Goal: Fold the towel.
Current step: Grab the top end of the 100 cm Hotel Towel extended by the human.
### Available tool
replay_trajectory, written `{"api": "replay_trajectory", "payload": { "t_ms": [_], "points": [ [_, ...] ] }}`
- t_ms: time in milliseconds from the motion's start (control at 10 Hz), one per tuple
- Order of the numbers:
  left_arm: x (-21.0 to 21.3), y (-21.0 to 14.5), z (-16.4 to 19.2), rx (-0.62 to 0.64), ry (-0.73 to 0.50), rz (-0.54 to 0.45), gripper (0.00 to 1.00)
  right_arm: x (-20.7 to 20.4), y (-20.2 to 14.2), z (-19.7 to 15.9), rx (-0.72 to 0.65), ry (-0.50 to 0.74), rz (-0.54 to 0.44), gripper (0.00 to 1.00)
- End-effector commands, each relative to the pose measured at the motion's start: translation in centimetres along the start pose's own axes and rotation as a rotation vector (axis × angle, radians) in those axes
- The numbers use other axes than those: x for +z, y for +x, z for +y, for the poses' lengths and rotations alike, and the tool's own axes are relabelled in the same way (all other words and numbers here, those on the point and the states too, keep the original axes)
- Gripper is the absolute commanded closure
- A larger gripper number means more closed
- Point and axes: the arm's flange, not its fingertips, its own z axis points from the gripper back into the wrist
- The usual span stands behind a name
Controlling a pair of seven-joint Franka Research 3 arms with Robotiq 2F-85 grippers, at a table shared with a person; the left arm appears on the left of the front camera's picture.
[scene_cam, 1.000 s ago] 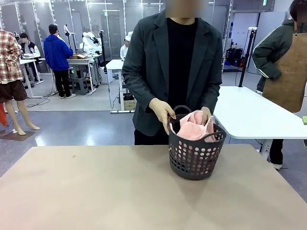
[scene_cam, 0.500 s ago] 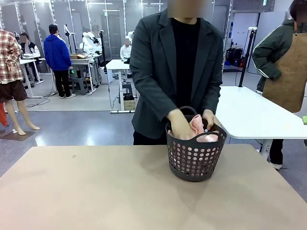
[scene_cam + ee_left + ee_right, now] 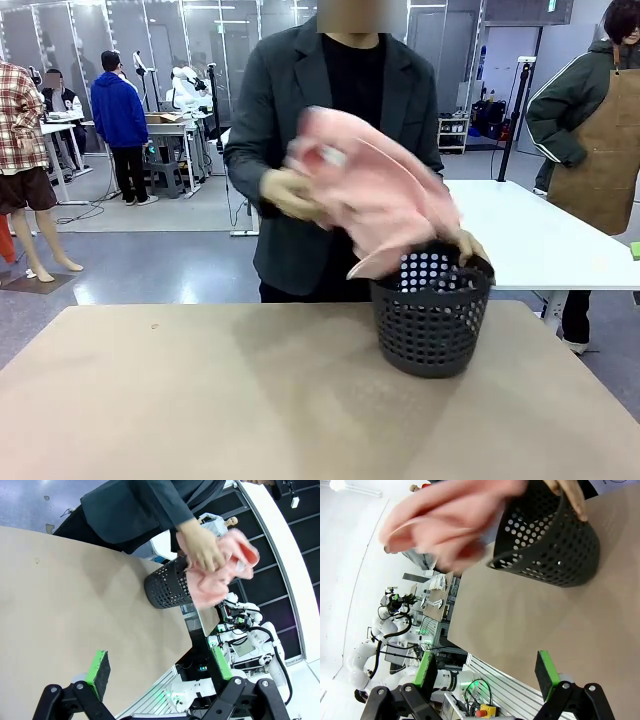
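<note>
The towel [image 3: 375, 190] is out of the basket [image 3: 432, 320] now. A second ago it sat bunched inside, and half a second ago both of the person's hands were down in it. At this moment the person [image 3: 320, 90] at the far side holds the pink cloth up in the air, above the basket's mouth and off to one side, with its lower corner hanging just over the rim. The cloth is smeared by motion, so its weave and folds cannot be made out. One hand [image 3: 285, 193] grips the towel near its upper part; the other hand [image 3: 468, 245] rests on the basket's rim. The basket stands on the desk [image 3: 180, 400], a little further toward the robot's right than in the earlier frames.

The left tool [image 3: 159, 666] has its jaws spread wide, with nothing between the green pads. The towel lies well ahead of it, far beyond its fingertips, lifted over the dark basket. The right tool [image 3: 485, 672] is likewise spread wide and holds nothing. From it the towel is far ahead and high, beside the perforated basket, whose rim a hand grasps. Both tools hang over bare desk, well apart from towel and basket.
</note>
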Motion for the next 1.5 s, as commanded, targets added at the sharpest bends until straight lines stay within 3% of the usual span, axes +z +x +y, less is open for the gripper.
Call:
{"api": "replay_trajectory", "payload": {
  "t_ms": [0, 1400],
  "points": [
    [-0.04, 0.2, 0.0, -0.012, -0.026, -0.01, 0.0, -0.12, 0.21, -0.03, 0.011, 0.014, -0.01, 0.0],
    [-0.04, 0.2, 0.0, -0.012, -0.026, -0.01, 0.0, -0.12, 0.21, -0.03, 0.011, 0.014, -0.01, 0.0]
  ]
}}
